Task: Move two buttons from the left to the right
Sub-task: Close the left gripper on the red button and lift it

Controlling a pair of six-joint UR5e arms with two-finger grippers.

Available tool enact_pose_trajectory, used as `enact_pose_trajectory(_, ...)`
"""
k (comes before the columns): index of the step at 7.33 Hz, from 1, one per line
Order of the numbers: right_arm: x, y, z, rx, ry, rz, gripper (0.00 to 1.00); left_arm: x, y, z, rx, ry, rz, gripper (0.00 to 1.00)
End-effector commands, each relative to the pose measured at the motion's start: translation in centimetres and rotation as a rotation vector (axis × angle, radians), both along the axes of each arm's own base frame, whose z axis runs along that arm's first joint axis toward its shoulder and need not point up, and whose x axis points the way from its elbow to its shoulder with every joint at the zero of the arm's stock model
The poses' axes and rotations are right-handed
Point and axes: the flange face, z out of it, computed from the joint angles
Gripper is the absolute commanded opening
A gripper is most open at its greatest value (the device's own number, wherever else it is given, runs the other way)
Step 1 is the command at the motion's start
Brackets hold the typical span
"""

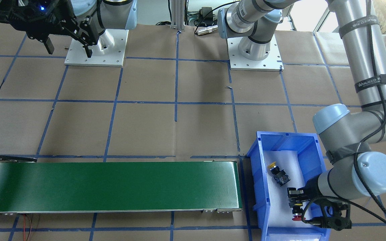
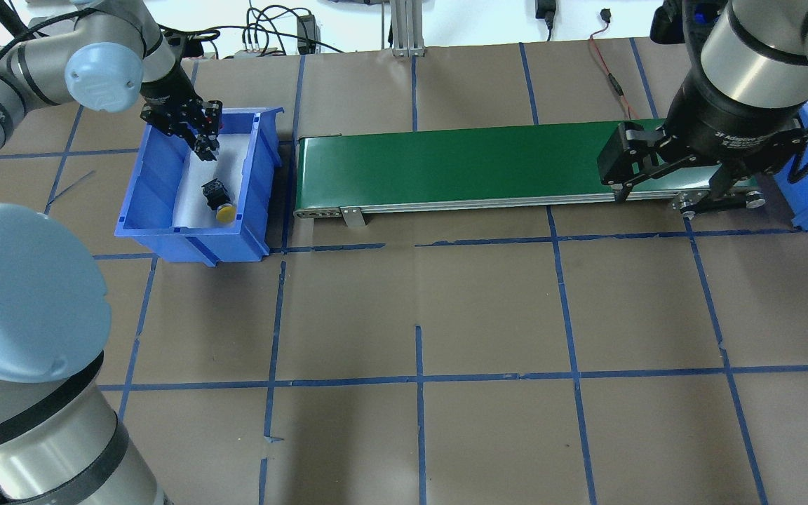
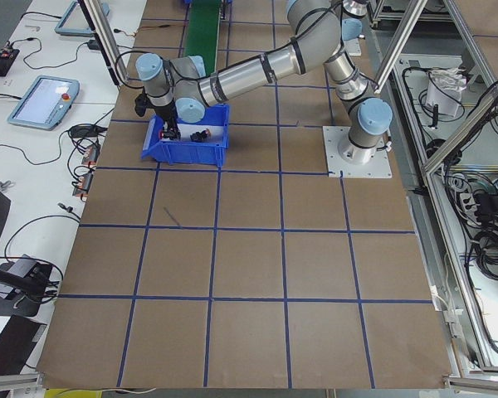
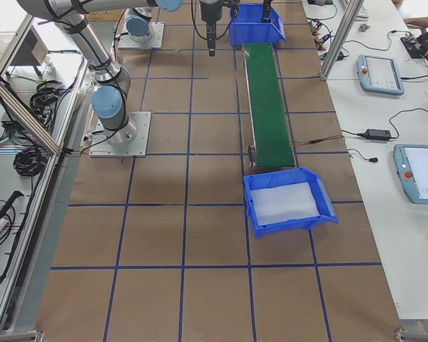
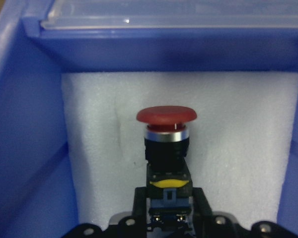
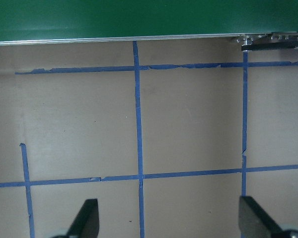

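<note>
Left gripper (image 5: 169,198) clasping the red push-button (image 5: 166,134) by its body at the blue bin's (image 1: 258,174) far end, yellow push-button (image 1: 277,173) lying mid-bin on white foam (image 1: 286,159), right gripper (image 2: 667,191) hanging spread open beside the conveyor belt (image 2: 460,165).

Red-capped button (image 5: 166,144): mushroom cap, silver collar, black body with yellow band. Clamped at block end by left gripper (image 5: 169,201), cap pointing away from fingers, over white foam (image 5: 99,148) lining blue bin (image 1: 259,180); contact with foam not discernible.

Yellow-capped button (image 1: 277,174): black-and-grey block body, lying on its side on same foam, cap toward robot, near red one but apart.
</note>
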Motion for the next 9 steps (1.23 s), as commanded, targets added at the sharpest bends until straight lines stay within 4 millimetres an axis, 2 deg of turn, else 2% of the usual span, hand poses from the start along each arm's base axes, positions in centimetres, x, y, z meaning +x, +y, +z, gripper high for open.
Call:
enact_pose_trajectory(1,0.0,0.0,0.1,-0.001,0.0,0.0,1.0,-0.4,2.2,6.9,-0.034,-0.013,-0.002,0.21)
enact_pose_trajectory(3,0.0,0.0,0.0,0.0,0.0,0.0,1.0,-1.7,6.3,14.9,-0.059,-0.013,-0.003,0.21)
enact_pose_trajectory(4,0.0,0.0,0.1,-0.001,0.0,0.0,1.0,-3.7,8.3,18.2,-0.082,-0.015,-0.022,0.21)
enact_pose_trajectory(5,0.0,0.0,0.1,-0.001,0.0,0.0,1.0,-6.6,9.3,19.4,-0.091,-0.018,-0.022,0.21)
enact_pose_trajectory(6,0.0,0.0,0.0,0.0,0.0,0.0,1.0,-10.1,9.6,19.3,-0.091,-0.007,0.028,0.21)
enact_pose_trajectory(7,0.0,0.0,0.0,0.0,0.0,0.0,1.0,-12.7,9.4,18.2,-0.086,-0.003,0.07,0.21)
enact_pose_trajectory(9,0.0,0.0,0.0,0.0,0.0,0.0,1.0,-17.8,7.6,13.4,-0.102,0.012,0.079,0.21)
